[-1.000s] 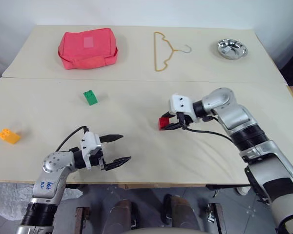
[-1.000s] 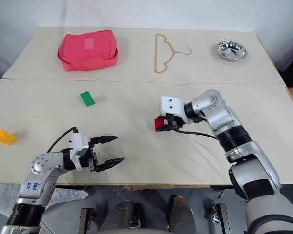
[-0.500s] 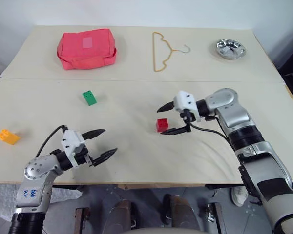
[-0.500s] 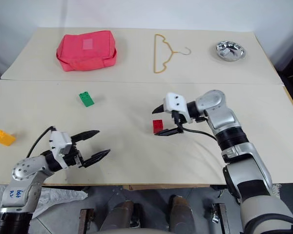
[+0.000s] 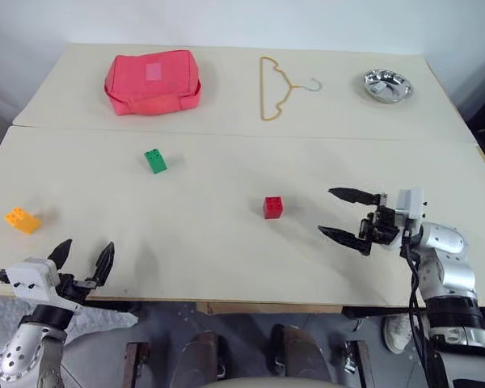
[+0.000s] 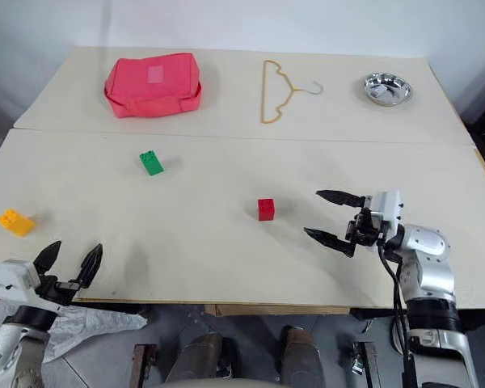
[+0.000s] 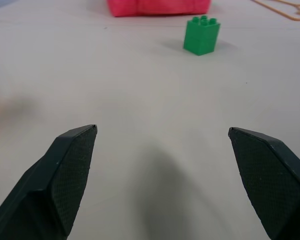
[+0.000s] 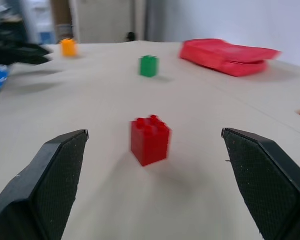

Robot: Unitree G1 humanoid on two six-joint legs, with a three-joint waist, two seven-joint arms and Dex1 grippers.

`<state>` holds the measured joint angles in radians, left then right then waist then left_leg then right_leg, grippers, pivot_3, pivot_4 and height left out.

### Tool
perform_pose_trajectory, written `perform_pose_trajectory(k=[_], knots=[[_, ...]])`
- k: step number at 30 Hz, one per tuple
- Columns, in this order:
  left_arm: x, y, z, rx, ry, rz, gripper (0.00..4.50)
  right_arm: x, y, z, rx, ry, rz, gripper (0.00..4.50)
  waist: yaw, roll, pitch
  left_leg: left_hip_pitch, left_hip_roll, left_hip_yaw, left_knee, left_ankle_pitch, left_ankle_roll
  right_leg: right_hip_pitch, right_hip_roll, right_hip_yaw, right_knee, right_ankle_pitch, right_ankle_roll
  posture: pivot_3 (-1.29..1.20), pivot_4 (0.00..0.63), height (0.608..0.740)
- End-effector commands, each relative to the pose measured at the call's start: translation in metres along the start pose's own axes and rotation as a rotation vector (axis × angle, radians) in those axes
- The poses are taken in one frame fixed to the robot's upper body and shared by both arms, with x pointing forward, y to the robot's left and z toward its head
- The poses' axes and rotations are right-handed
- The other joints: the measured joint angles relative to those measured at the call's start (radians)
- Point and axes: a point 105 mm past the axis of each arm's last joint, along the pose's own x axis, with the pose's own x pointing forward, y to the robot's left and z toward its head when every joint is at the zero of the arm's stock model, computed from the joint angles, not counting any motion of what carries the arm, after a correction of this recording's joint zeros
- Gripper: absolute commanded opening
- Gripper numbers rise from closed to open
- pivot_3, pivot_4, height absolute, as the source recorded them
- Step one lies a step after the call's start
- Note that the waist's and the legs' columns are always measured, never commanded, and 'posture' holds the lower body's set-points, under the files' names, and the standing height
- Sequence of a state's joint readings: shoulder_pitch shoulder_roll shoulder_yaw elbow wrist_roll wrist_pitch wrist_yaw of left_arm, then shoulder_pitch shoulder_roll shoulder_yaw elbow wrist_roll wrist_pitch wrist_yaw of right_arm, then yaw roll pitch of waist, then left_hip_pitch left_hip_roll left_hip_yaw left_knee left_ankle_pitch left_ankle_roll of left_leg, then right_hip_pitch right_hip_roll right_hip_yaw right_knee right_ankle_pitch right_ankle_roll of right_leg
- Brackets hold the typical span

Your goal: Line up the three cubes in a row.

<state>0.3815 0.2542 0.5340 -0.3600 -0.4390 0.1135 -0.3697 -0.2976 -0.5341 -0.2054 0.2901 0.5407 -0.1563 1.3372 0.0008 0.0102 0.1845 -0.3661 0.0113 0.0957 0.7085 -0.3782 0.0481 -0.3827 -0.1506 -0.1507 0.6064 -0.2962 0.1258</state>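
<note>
The red cube [image 5: 272, 207] stands alone near the middle of the front table [image 5: 210, 267]. My right gripper [image 5: 326, 212] is open a short way to its right, pointing at it and holding nothing. In the right wrist view the red cube [image 8: 150, 140] sits between the open fingers, well ahead of them. The green cube [image 5: 154, 160] lies further back and to the left. At the far left rests the orange-yellow cube [image 5: 23, 219]. My left gripper [image 5: 86, 246] is open and empty at the table's front left edge, and its wrist view has the green cube [image 7: 201, 35] far ahead.
On the rear table lie a red fabric pouch [image 5: 153, 81], a yellow wire hanger [image 5: 273, 85] and a small steel bowl [image 5: 386, 84]. A seam [image 5: 226, 134] separates the two tables.
My right gripper opened, left the red cube on the table and drew back to the right. The left gripper pulled away to the front left edge, turning to point forward.
</note>
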Motion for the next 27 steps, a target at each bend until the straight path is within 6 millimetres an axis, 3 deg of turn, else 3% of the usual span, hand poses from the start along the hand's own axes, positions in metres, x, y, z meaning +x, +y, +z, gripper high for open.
perform_pose_trajectory(k=[1, 5, 10, 13, 15, 23, 27], knots=[[0.009, -0.008, 0.018, -0.012, -0.042, 0.073, 4.50, -0.002, 0.001, 0.009, -0.068, -0.031, -0.049, 4.49, 0.001, 0.000, 0.000, 0.000, 0.000, 0.000, 0.000, 0.000, 0.000, 0.000, 0.000, 0.000, 0.000, 0.000, 0.000, 0.00, 0.150, 0.740], [0.049, -0.041, 0.031, 0.017, -0.041, 0.018, 4.50, 0.003, 0.009, 0.009, -0.042, -0.031, -0.030, 4.49, 0.008, 0.000, 0.000, 0.000, -0.001, 0.000, 0.000, 0.000, 0.000, 0.000, 0.000, 0.000, 0.000, 0.000, 0.000, 0.00, 0.150, 0.740], [0.095, -0.051, 0.039, -0.013, -0.012, 0.074, 4.50, 0.013, 0.016, 0.011, -0.005, -0.030, 0.008, 4.49, 0.008, 0.000, 0.000, -0.001, -0.001, 0.000, 0.003, 0.000, 0.000, 0.000, 0.002, -0.002, 0.002, 0.000, 0.000, 0.00, 0.150, 0.740], [0.146, -0.062, 0.045, 0.024, 0.004, 0.154, 4.50, 0.024, 0.021, 0.015, 0.012, -0.039, 0.054, 4.49, 0.015, 0.000, 0.000, -0.001, -0.001, 0.000, 0.003, 0.000, 0.000, 0.000, 0.002, -0.007, 0.002, 0.000, 0.000, 0.00, 0.150, 0.740], [0.169, -0.073, 0.043, 0.006, 0.030, 0.151, 4.50, 0.030, 0.022, 0.017, 0.012, -0.047, 0.059, 4.49, 0.025, 0.000, 0.000, -0.003, -0.001, -0.001, 0.007, 0.001, 0.000, 0.000, 0.003, -0.009, 0.004, 0.000, 0.000, 0.00, 0.150, 0.740], [0.202, -0.107, 0.050, -0.024, 0.008, 0.093, 4.50, 0.041, 0.031, 0.020, 0.044, -0.077, 0.078, 4.49, 0.025, -0.001, 0.000, -0.005, -0.002, -0.001, 0.004, 0.000, 0.001, -0.003, 0.003, -0.009, 0.002, 0.000, 0.001, 0.00, 0.150, 0.740], [0.208, -0.112, 0.049, -0.042, 0.009, 0.128, 4.50, 0.041, 0.034, 0.018, 0.061, -0.080, 0.071, 4.49, 0.026, -0.001, 0.000, -0.005, -0.002, -0.001, 0.006, 0.000, 0.001, -0.001, 0.003, -0.009, 0.002, 0.000, 0.001, 0.00, 0.150, 0.740]])
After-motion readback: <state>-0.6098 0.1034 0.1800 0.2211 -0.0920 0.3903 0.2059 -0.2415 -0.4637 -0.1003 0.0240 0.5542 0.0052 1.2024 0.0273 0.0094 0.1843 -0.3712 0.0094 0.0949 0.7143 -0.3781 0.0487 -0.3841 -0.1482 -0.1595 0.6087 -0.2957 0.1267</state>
